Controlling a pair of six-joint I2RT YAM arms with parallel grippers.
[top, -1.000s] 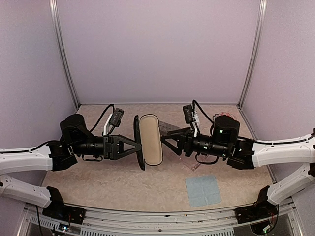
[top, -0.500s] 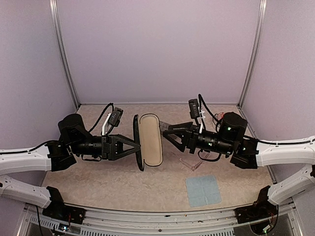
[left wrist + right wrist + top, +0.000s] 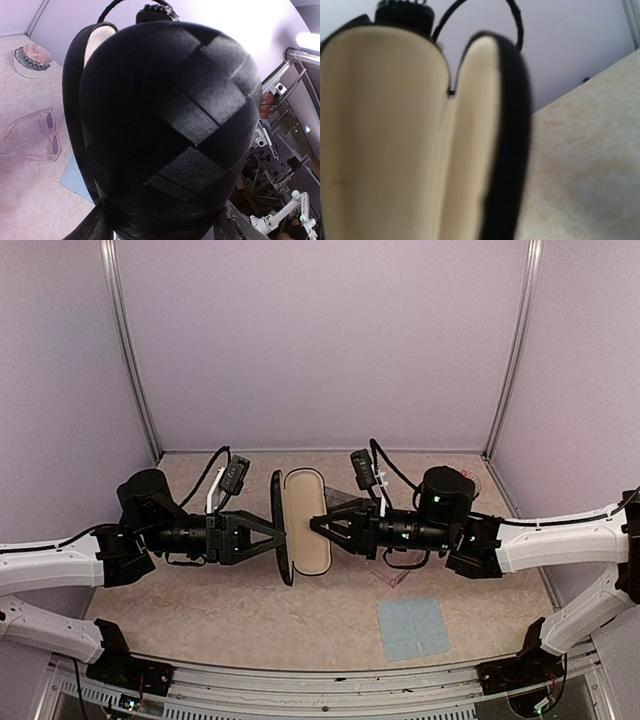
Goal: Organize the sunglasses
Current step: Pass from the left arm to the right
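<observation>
The left end effector (image 3: 278, 537) clamps the open black case (image 3: 305, 525) upright mid-frame, lining facing the right end effector (image 3: 318, 524), whose grip cannot be told, likely so it can receive the clear sunglasses (image 3: 390, 576) lying on the counter (image 3: 250, 610) right of centre.

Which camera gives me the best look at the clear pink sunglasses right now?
Left wrist: the clear pink sunglasses lie in plain sight, left of the black case in frame. In the top view only a faint clear edge shows under the right arm. The right wrist view shows just the case's cream lining.
</observation>
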